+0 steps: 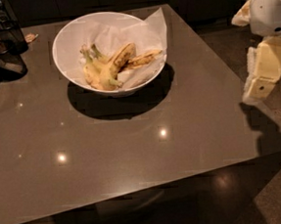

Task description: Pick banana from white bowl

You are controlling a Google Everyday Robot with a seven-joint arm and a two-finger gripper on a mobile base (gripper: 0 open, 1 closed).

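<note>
The white bowl [68, 39] is seen on the far half of the dark, glossy table [134, 154], with a heavy shadow thrown beneath it toward the near side. It is lined with crinkled white paper [149, 30], one corner of which is pushed up above the rim on the right. The banana [122, 56] is found inside the bowl, right of centre, laid on a slant with its brown-speckled back turned upward and its greenish stem end pointed down toward the near wall. Just to its right a thinner, brown-streaked banana [142, 60] is laid across the paper, touching it or very nearly so. To its left a couple of paler yellow bananas [92, 71] are bunched, their green stems pointed away.

And the gripper [259, 88] is spotted at the right edge, hung off the side of the table below the white arm [271, 4], well apart from the bowl and from the banana. Nothing is seen held by it (whether it is spread or closed cannot be told from this angle). Some dark items [6, 37] are crowded at the far left corner.
</note>
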